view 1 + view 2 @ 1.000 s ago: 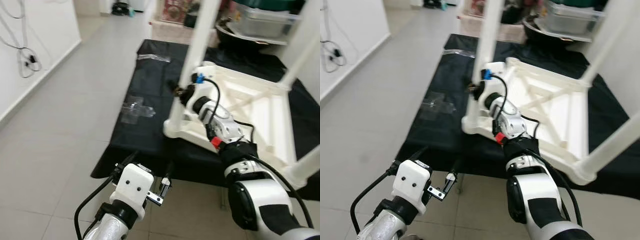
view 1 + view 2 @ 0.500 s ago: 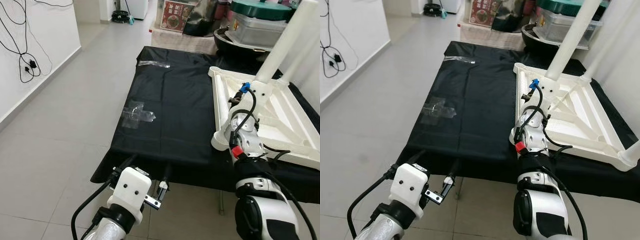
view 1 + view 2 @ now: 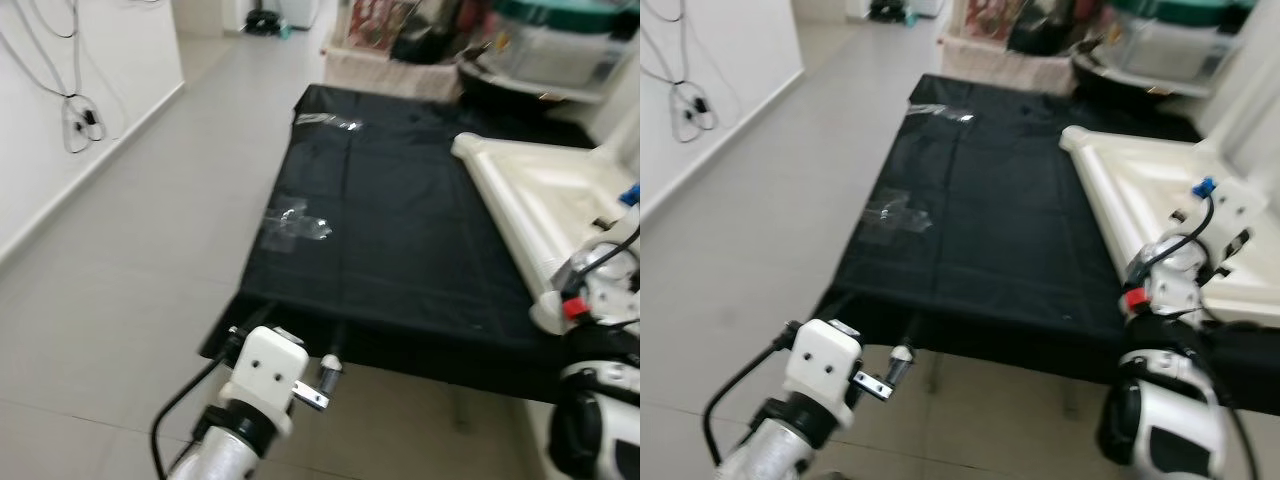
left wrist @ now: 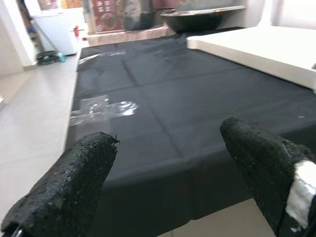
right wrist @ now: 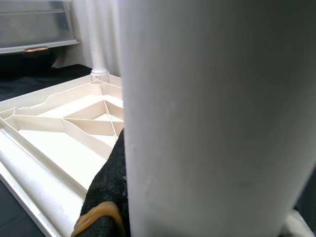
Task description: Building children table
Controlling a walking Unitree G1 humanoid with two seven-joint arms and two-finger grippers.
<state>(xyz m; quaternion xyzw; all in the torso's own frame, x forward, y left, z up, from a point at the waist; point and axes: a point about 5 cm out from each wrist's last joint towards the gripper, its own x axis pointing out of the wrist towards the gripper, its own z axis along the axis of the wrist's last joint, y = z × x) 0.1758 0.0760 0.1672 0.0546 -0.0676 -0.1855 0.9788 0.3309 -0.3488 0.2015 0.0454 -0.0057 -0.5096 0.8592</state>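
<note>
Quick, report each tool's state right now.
Left tool: open, holding nothing, above the black cloth's edge.
Right tool: shut on white table leg.

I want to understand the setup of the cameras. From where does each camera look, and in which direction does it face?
Left and right eye views: on the head, looking forward and down at the black cloth and white tabletop; both arms show.
Left wrist view: along the left gripper, jaws apart, over the cloth.
Right wrist view: along the right gripper, close against a white table leg.
Shared: the clear tape patch shows in the eye and left wrist views.
</note>
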